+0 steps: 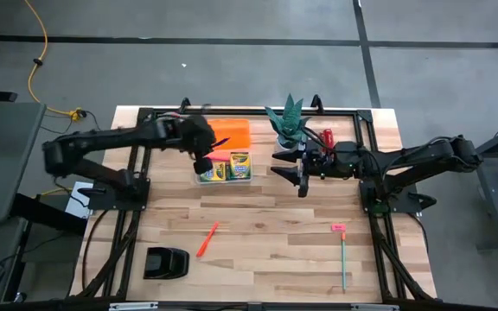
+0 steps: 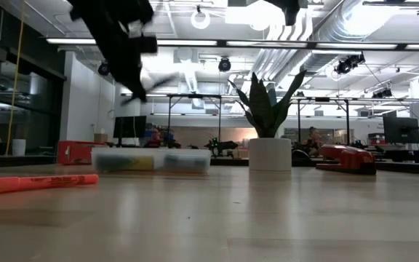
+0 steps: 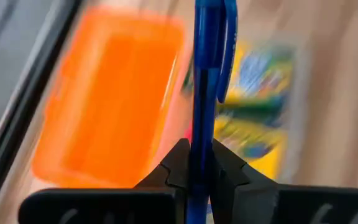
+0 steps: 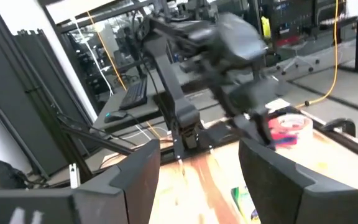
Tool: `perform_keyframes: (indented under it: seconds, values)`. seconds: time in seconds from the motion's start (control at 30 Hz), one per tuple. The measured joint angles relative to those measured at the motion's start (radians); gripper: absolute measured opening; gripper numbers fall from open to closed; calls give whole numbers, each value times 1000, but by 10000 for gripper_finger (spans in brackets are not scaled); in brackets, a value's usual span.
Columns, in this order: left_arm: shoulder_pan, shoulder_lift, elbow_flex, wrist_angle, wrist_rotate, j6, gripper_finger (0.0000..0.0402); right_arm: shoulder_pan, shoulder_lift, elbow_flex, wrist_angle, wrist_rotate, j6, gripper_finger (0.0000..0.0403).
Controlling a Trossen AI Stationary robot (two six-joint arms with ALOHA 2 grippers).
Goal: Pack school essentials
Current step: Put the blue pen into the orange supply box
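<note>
My left gripper [image 1: 202,162] hovers over the far-left end of a clear plastic box [image 1: 225,175] and is shut on a blue pen [image 3: 204,93]. Two yellow-and-green crayon boxes [image 1: 230,165] lie side by side inside that box. One orange-red stick [image 1: 207,240] lies flat on the table nearer the front. A teal pencil [image 1: 344,263] lies at the front right, a tiny pink eraser [image 1: 339,228] beside its far end. My right gripper [image 1: 301,175] is open and waits right of the box, touching nothing. My left gripper pinches the blue pen's barrel [image 3: 201,163] between its two fingers [image 3: 173,167]. The pen runs forward along the fingers and past them, its clip end [image 3: 226,50] farthest out. It is lifted clear above the crayon boxes.
An orange lid [image 1: 232,131] lies flat just beyond the clear box. A potted plant [image 1: 288,121] and a red stapler sit at the far edge. A squat black object [image 1: 167,262] sits at the front left. Bare wood spans the middle.
</note>
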Motion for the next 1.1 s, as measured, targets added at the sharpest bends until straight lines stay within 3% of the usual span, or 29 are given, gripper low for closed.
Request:
perform_keyframes:
  seconds: [0.2, 0.43, 0.63, 1.1]
  values:
    - [62, 198, 1, -27, 0, 202, 14, 0, 0, 0, -29, 11, 23, 211]
    - [65, 326, 1, -3, -29, 286, 14, 0, 0, 0, -30, 73, 26, 211]
    - [64, 364, 0, 2, -42, 327, 19, 0, 0, 0, -30, 80, 26, 211]
    - [64, 367, 4, -7, -50, 283, 89, 0, 0, 0, -30, 80, 25, 211]
